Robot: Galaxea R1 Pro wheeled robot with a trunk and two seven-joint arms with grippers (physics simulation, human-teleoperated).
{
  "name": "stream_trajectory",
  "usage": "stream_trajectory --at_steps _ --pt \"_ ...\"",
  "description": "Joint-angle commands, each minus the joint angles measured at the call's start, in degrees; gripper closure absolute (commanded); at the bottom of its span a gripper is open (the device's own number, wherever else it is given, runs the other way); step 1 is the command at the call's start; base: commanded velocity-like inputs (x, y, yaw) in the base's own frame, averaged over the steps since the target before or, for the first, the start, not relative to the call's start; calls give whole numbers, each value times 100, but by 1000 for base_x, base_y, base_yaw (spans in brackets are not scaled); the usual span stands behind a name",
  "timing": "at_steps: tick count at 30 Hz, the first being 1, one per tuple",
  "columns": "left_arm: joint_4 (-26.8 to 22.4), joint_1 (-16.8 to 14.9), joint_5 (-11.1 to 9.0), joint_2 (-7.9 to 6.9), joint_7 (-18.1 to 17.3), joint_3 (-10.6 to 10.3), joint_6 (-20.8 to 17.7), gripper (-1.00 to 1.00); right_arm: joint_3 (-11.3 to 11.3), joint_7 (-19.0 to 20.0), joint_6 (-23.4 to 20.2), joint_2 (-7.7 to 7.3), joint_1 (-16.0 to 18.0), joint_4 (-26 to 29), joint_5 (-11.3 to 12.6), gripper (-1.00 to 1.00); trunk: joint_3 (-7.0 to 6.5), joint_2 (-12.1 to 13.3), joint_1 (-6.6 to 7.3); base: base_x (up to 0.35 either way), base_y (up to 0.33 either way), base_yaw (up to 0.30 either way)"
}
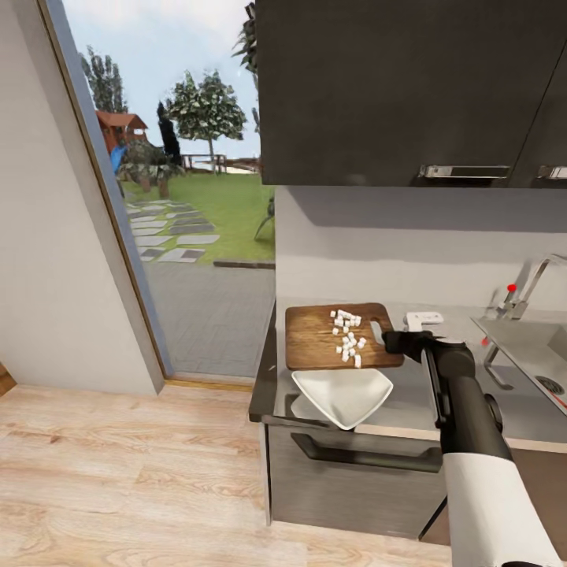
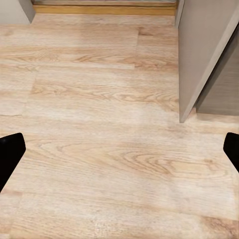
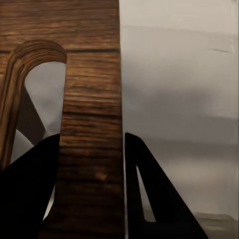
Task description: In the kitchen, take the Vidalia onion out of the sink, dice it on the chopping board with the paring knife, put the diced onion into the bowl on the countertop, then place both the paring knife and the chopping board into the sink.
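No legible text, label, brand, number or sign was found in any of the views. The chopping board (image 1: 339, 337), the bowl (image 1: 344, 395), the worktop (image 1: 417, 402), the upper cabinets (image 1: 409, 87) and the sink (image 1: 528, 346) all presented plain, unmarked surfaces. The wooden floor (image 2: 99, 149) likewise carried no markings.
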State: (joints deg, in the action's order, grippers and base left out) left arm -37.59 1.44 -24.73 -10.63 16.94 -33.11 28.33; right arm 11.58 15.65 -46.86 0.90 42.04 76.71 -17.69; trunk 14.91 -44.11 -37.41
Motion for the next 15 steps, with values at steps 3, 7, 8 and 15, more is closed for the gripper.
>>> stream_trajectory --at_steps 3,7,8,15 --pt "-11 -4 -32 -10 55 -47 14 -100 24 53 178 6 6 -129 -59 100 7 -7 -1 0 0 0" --pt "-11 -4 -32 -10 55 -47 14 -100 36 52 233 6 6 -170 -59 100 7 -7 -1 0 0 0" --pt "-11 -4 -32 -10 55 -47 14 -100 36 52 235 6 6 -171 -59 100 7 -7 -1 0 0 0" --pt "-11 -4 -32 -10 55 -47 14 -100 37 60 300 6 6 -174 -59 100 7 -7 -1 0 0 0"
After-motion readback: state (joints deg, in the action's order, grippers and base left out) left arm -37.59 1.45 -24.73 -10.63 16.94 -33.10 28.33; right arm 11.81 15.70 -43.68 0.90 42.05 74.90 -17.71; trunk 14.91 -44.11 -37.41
